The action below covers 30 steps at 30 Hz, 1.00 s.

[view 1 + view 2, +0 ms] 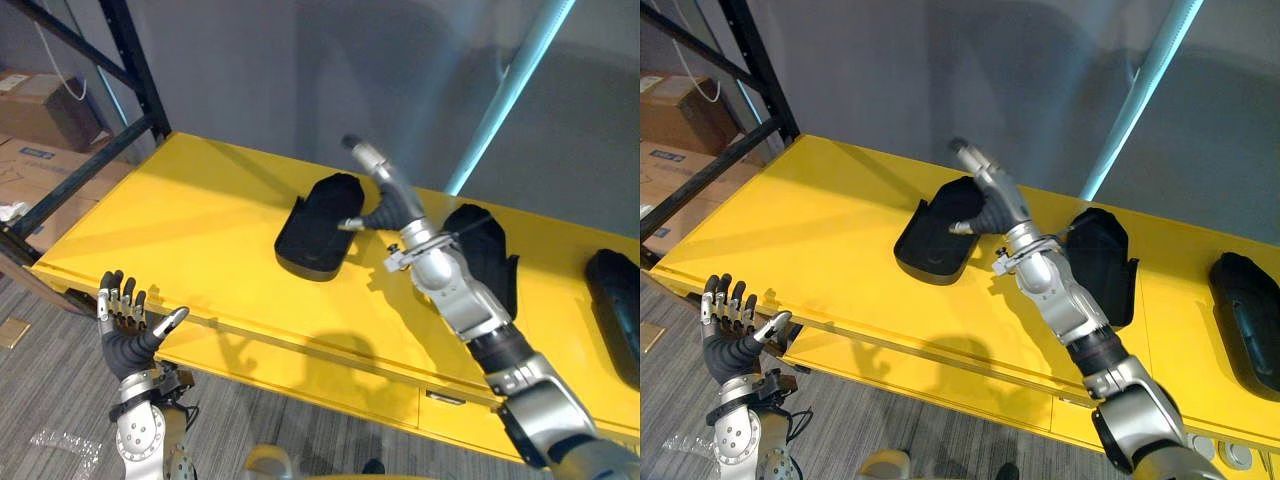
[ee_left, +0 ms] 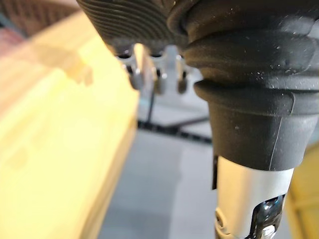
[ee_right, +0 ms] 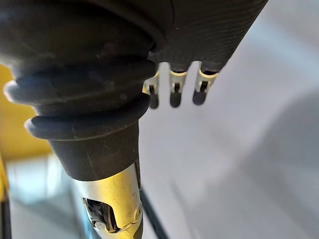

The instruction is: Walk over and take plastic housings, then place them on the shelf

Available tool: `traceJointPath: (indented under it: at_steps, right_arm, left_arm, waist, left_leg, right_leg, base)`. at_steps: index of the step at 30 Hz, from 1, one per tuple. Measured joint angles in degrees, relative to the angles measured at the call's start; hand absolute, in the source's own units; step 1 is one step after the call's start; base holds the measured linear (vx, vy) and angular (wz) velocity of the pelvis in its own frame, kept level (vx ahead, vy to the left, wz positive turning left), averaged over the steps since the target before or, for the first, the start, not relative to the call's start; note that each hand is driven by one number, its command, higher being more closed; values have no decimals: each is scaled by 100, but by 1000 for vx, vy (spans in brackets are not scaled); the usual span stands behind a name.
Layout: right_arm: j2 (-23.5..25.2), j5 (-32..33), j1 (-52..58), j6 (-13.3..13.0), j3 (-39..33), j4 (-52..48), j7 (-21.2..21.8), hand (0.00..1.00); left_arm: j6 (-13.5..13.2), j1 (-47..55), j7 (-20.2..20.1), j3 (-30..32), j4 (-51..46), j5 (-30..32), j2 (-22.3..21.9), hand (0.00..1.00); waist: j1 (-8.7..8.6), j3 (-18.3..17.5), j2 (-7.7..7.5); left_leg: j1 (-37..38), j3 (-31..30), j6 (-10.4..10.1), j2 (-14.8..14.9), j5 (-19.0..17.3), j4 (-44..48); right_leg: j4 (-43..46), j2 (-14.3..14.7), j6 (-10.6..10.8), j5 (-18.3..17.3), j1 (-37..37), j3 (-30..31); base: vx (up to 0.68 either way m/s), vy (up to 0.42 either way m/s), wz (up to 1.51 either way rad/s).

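Left half of the bench [image 1: 170, 220] is bare. Three black housings [image 1: 318, 228] occupy the right half, gaps between them. A black rack post [image 1: 135, 70] bounds the far left corner.

Robot hands [image 1: 125, 335] [image 1: 393, 208], fingers straight, apart

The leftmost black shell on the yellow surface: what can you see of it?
This housing is a matte black oblong shell, plastic by its look, with rounded ends and a raised rim round a shallow hollow facing up. It lies flat on the yellow shelf. The open right hand is raised well above it; the thumb does not touch it.
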Motion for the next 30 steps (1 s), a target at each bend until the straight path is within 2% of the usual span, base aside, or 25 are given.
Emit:
traceJointPath:
  at_steps: [1, 2, 5, 7, 9, 10, 11, 12, 13, 14, 15, 17, 20, 23, 25, 26, 27, 29, 30]
  right_arm:
    - [202, 323, 735, 0, -440, -525, -14, 0]
    - [232, 394, 870, 0, -527, -618, -17, 0]
    - [527, 713, 2175, -9, -1488, -1165, -122, 0]
    - [656, 953, 2634, -32, -1933, -1283, -133, 0]
    - [952, 1420, 3258, -127, -2575, -1345, -199, 0]
    - [1028, 1525, 3406, -132, -2694, -1345, -198, 0]
    - [1234, 1710, 3847, -143, -2958, -1345, -168, 0]
    - [1262, 1724, 3917, -144, -2986, -1345, -166, 0]
    - [1383, 1735, 4168, -226, -3079, -1345, -101, 0]
    - [1433, 1740, 4273, -280, -3118, -1348, -79, 0]
    - [1526, 1845, 4445, -406, -3177, -1348, -68, 0]
    - [1702, 2080, 4661, -761, -3233, -1350, 0, 0]
    - [1795, 2202, 4796, -1109, -3174, -1378, 122, 0]
    - [1790, 2228, 4714, -1218, -2979, -1399, 301, 0]
    - [1758, 2236, 4560, -1217, -2793, -1391, 339, 0]
    - [1705, 2341, 4310, -1217, -2593, -1330, 437, 0]
    - [1397, 2502, 3812, -1224, -2357, -1159, 644, 0]
    - [1062, 2554, 3360, -1231, -2256, -982, 710, 0]
    - [783, 2560, 2995, -1227, -2185, -801, 694, 0]
  left_arm:
    - [-32, 36, -59, -100, -327, -14, 5, 0]
    - [-35, 37, -76, -122, -389, -16, 5, 0]
    - [-149, -13, -336, -403, -873, -207, -1, 0]
    - [-160, -105, -429, -536, -999, -218, 3, 0]
    - [-166, -327, -456, -795, -1084, -216, 7, 0]
    - [-166, -383, -458, -853, -1090, -217, 6, 0]
    - [-166, -506, -459, -1048, -1100, -212, 13, 0]
    - [-165, -525, -458, -1078, -1100, -214, 13, 0]
    - [-166, -601, -445, -1185, -1102, -218, 19, 0]
    - [-166, -637, -439, -1234, -1102, -220, 19, 0]
    - [-165, -707, -400, -1317, -1100, -221, 18, 0]
    - [-165, -824, -216, -1497, -1100, -220, 19, 0]
    - [-160, -953, -14, -1764, -1100, -171, 14, 0]
    - [-149, -1017, 80, -1867, -1187, -105, 14, 0]
    - [-144, -1004, 118, -1819, -1262, -79, 18, 0]
    - [-141, -928, 161, -1633, -1404, 46, 17, 0]
    - [-147, -750, 421, -1380, -1693, 116, 19, 0]
    - [-152, -636, 551, -1215, -1822, 112, 21, 0]
    - [-154, -509, 576, -1162, -1839, 112, 21, 0]
  waist:
    - [-172, -19, 12]
    - [-199, -23, 20]
    - [-698, -126, 213]
    - [-867, -216, 340]
    - [-1166, -307, 472]
    - [-1252, -316, 491]
    - [-1433, -321, 533]
    - [-1465, -320, 532]
    - [-1602, -317, 527]
    - [-1658, -310, 519]
    - [-1783, -294, 504]
    - [-1927, -272, 511]
    - [-1960, -177, 611]
    - [-1960, -103, 743]
    - [-1896, -106, 771]
    - [-1746, -75, 734]
    - [-1534, 92, 699]
    - [-1408, 265, 748]
    - [-1284, 305, 874]
  left_leg:
    - [125, 203, -10, 55, -67, 7]
    - [154, 253, -14, 63, -76, 5]
    - [453, 764, -18, 131, -232, -19]
    - [497, 1069, -18, 179, -317, -19]
    - [625, 1501, -28, 224, -370, -25]
    - [666, 1594, -42, 238, -379, -34]
    - [764, 1913, -74, 284, -403, -58]
    - [782, 1979, -75, 290, -405, -66]
    - [834, 2173, -83, 317, -411, -75]
    - [864, 2273, -85, 323, -413, -87]
    - [921, 2462, -104, 346, -425, -91]
    - [1011, 2722, -104, 351, -425, -123]
    - [1180, 2961, -115, 348, -432, -219]
    - [1175, 2942, -123, 357, -428, -226]
    - [1116, 2792, -72, 312, -451, -73]
    - [890, 2184, 168, 338, -529, 437]
    - [441, 1204, 638, 362, -728, 1349]
    - [191, 562, 796, 330, -880, 1929]
    - [86, 104, 854, 283, -1096, 2107]
  right_leg:
    - [0, 17, -4, 5, -1, 219]
    - [0, 22, -3, 5, 0, 243]
    - [-1, 111, 14, 38, -47, 753]
    - [-3, 181, 23, 54, -152, 1029]
    - [-9, 282, 10, 105, -336, 1426]
    - [-4, 337, 7, 137, -372, 1532]
    - [-3, 428, -14, 199, -483, 1833]
    - [-4, 442, -17, 206, -503, 1886]
    - [-12, 529, -25, 238, -572, 2065]
    - [-32, 551, -27, 252, -606, 2149]
    - [-54, 616, -31, 251, -660, 2279]
    - [-54, 620, -78, 236, -716, 2231]
    - [-53, 614, -113, 314, -720, 2086]
    - [-54, 620, -118, 317, -722, 2056]
    - [-55, 650, -124, 322, -798, 2126]
    - [-51, 661, -141, 366, -857, 2320]
    - [-3, 737, -166, 353, -869, 2614]
    - [-2, 769, -191, 345, -867, 2756]
    - [-3, 836, -226, 360, -944, 2773]
  base:
    - [24, 27, -65]
    - [21, 34, -75]
    - [5, 26, -76]
    - [-19, 12, -88]
    - [17, 1, -97]
    - [15, -15, -107]
    - [-2, -18, -85]
    - [-36, -31, -99]
    - [-47, -30, -60]
    - [-90, -56, -82]
    - [-97, -53, -77]
    - [-86, -45, -71]
    - [-79, -37, -46]
    - [-51, -42, 1]
    - [-57, -33, -18]
    - [-83, -30, -90]
    - [-83, -8, -106]
    - [-94, 83, -83]
    - [-157, 177, -66]
